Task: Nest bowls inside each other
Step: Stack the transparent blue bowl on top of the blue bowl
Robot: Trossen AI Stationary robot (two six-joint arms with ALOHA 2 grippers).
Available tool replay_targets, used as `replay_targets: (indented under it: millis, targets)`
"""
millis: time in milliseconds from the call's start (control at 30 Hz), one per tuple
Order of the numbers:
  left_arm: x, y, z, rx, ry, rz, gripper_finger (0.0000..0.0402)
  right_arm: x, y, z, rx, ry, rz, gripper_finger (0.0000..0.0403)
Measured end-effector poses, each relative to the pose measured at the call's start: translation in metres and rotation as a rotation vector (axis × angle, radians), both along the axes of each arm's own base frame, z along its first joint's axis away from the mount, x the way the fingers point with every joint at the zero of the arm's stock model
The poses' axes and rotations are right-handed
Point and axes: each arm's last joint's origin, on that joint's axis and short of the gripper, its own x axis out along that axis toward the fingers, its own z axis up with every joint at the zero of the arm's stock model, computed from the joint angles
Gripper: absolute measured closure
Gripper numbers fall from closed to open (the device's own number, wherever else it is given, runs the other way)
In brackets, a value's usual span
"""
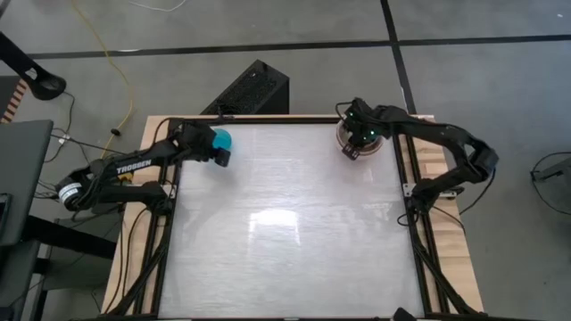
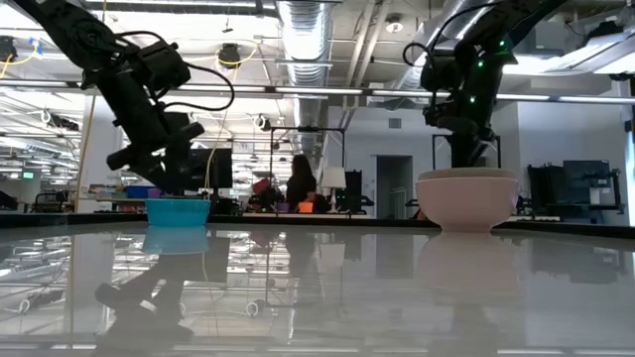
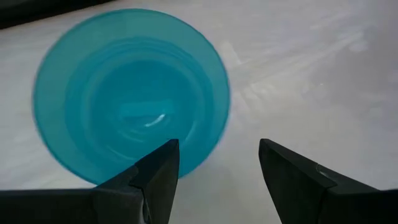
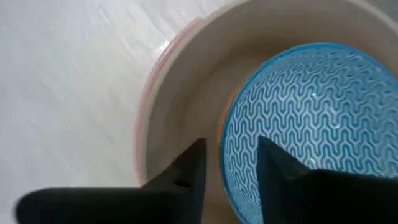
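Note:
A bright teal bowl (image 1: pixel 222 139) stands on its base at the table's far left, upright (image 2: pixel 178 211). My left gripper (image 3: pixel 217 149) hangs open just above its near rim, one finger over the rim, the other outside it. At the far right a light blue patterned bowl (image 4: pixel 311 124) lies tilted inside a grey-beige bowl (image 4: pixel 205 81), which sits in a salmon-pink bowl (image 2: pixel 467 203). My right gripper (image 4: pixel 230 149) points down into this stack (image 1: pixel 357 138), open, its fingers on either side of the blue bowl's rim. My left gripper has one fingertip (image 3: pixel 165 155) over the teal bowl's near rim; whether it touches, I cannot tell. My right gripper stands from above with one finger inside the light blue bowl's rim (image 4: pixel 229 134) and one outside; whether either finger touches it, I cannot tell.
The white tabletop (image 1: pixel 285 223) lies bare between and in front of the two bowl groups. A wooden frame edge (image 1: pixel 428 160) runs along the right side. Beyond the far edge a black box (image 1: pixel 254 89) sits on the floor.

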Motion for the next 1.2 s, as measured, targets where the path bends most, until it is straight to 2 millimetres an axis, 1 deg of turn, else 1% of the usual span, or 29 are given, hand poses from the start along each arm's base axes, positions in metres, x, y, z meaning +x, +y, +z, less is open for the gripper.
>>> replay_targets:
  millis: [133,267,367,500,567,633,700,767,800,833,900,1000,1100,1200]
  targets:
    - [-0.005,0.006,-0.001,0.006,0.011,-0.017,0.0192,-0.007,0.008,0.018,-0.008,-0.103,-0.02,0.0256]
    - [-0.005,0.013,-0.012,-0.049,0.04,-0.065,0.0192,-0.016,0.021,0.044,-0.017,-0.278,-0.04,0.0236]
    - [0.0,0.019,-0.026,-0.108,0.095,-0.087,0.0192,-0.026,0.035,0.066,-0.047,-0.412,-0.05,0.0233]
    - [0.013,0.031,-0.039,-0.156,0.159,-0.107,0.0193,-0.041,0.062,0.095,-0.101,-0.593,-0.038,0.0236]
    - [0.02,0.038,-0.042,-0.166,0.177,-0.111,0.0206,-0.05,0.075,0.107,-0.109,-0.674,-0.035,0.0239]
    - [0.029,0.045,-0.041,-0.168,0.185,-0.138,0.0236,-0.058,0.087,0.116,-0.105,-0.75,-0.033,0.0243]
    - [0.039,0.049,-0.036,-0.175,0.175,-0.181,0.0287,-0.066,0.098,0.123,-0.089,-0.815,-0.031,0.0247]
    - [0.05,0.053,-0.026,-0.171,0.124,-0.241,0.0352,-0.072,0.107,0.128,-0.074,-0.859,-0.024,0.025]
    - [0.057,0.055,-0.018,-0.161,0.08,-0.274,0.0375,-0.075,0.111,0.129,-0.07,-0.872,-0.019,0.0252]
    - [0.063,0.057,-0.01,-0.147,0.038,-0.307,0.0386,-0.077,0.115,0.13,-0.067,-0.879,-0.013,0.0253]
    - [0.077,0.057,0.006,-0.126,-0.03,-0.378,0.0393,-0.079,0.121,0.131,-0.061,-0.886,0.005,0.0255]
    - [0.101,0.05,0.031,-0.081,-0.119,-0.546,0.0399,-0.079,0.127,0.13,-0.051,-0.873,0.053,0.0257]
    - [0.119,0.037,0.053,-0.025,-0.173,-0.746,0.0401,-0.076,0.13,0.129,-0.052,-0.852,0.101,0.0257]
    - [0.133,0.019,0.068,0.036,-0.157,-0.956,0.0401,-0.067,0.132,0.126,-0.04,-0.817,0.186,0.0257]
